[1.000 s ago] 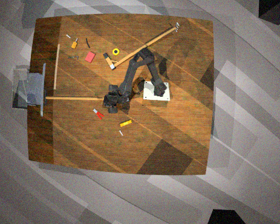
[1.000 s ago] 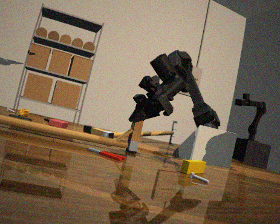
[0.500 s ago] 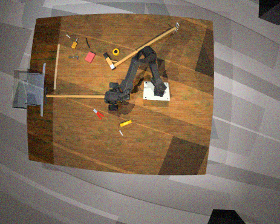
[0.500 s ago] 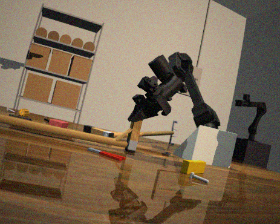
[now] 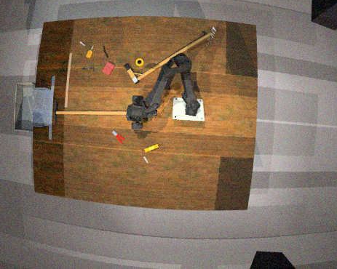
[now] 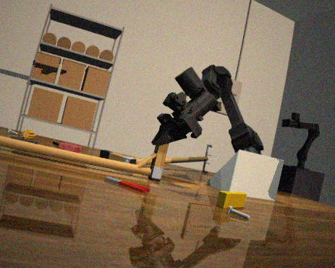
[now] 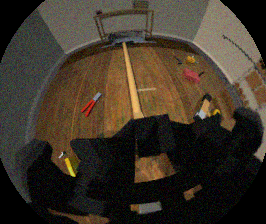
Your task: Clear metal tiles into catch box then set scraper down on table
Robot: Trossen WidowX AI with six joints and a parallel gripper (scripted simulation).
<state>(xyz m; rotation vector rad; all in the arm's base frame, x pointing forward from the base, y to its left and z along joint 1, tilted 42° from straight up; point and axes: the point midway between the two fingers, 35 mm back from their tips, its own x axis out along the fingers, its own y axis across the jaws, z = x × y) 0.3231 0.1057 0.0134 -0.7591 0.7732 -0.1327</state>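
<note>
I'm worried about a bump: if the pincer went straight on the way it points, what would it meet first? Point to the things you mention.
Probably the scraper's shaft point(image 5: 92, 113) point(image 6: 97, 160) point(image 7: 131, 80), low ahead of the pincer point(image 5: 134, 113) point(image 6: 159, 142) point(image 7: 142, 120), or the table point(image 5: 152, 185) point(image 6: 97, 249) point(image 7: 110, 117) beside it; depth is unclear.

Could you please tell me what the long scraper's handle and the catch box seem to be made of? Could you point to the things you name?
The scraper's handle point(image 5: 92, 113) point(image 7: 129, 75) looks like smooth, pale wood, judging by its tan colour. The catch box point(image 5: 15, 106) could be clear plastic or glass: the floor shows through its walls.
</note>
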